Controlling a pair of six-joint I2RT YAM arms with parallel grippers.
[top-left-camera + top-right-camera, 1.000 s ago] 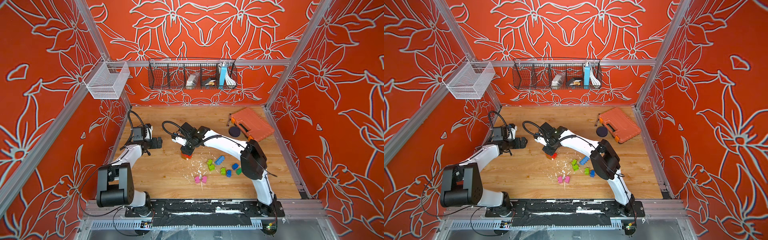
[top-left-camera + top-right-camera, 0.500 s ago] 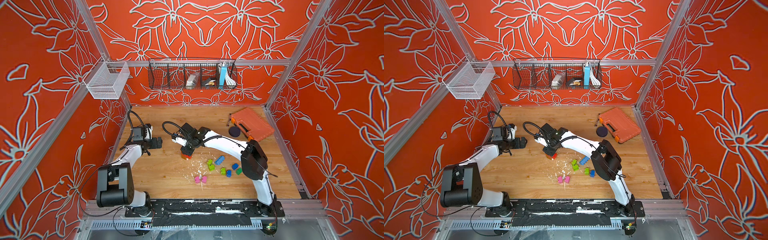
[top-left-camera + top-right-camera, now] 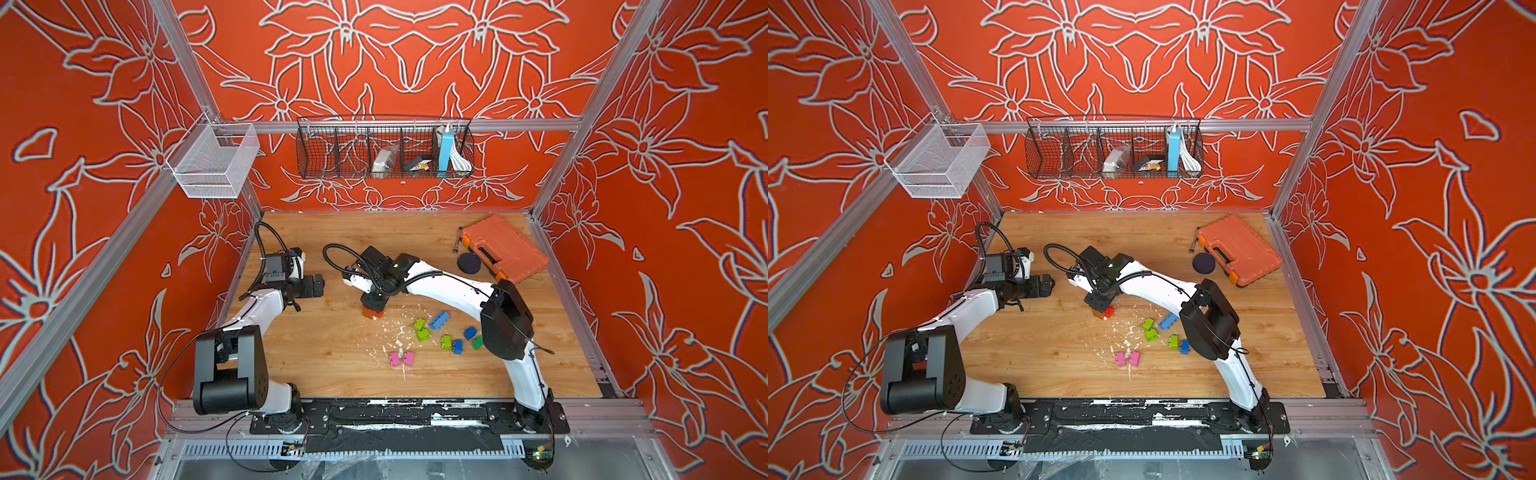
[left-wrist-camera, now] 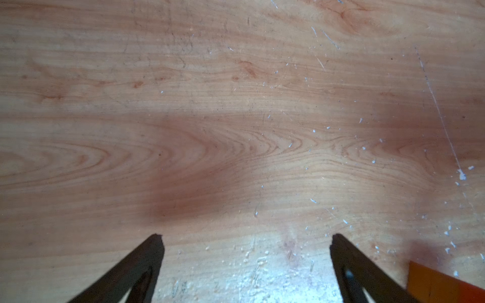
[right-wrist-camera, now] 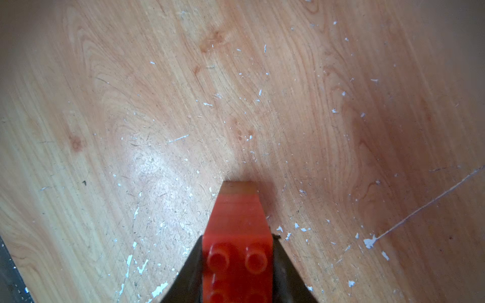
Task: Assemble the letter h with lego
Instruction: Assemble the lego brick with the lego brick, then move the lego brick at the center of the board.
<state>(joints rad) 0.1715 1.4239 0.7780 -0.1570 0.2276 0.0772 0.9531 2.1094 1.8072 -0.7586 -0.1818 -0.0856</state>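
Right fingers (image 5: 191,270) nearly closed, clamping red lego stack (image 3: 372,311), brownish brick at its foot, low at table (image 3: 332,365) centre.
Left fingers (image 4: 147,259) spread wide, empty, near left table edge.
Bare wood between arms and along near edge.
Orange case (image 3: 505,247) fills far right corner.
Loose beside right arm: three lime bricks (image 3: 423,335), three blue bricks (image 3: 439,321), one dark green brick (image 3: 477,343), two pink bricks (image 3: 395,359).
Nothing shifted since second ago.
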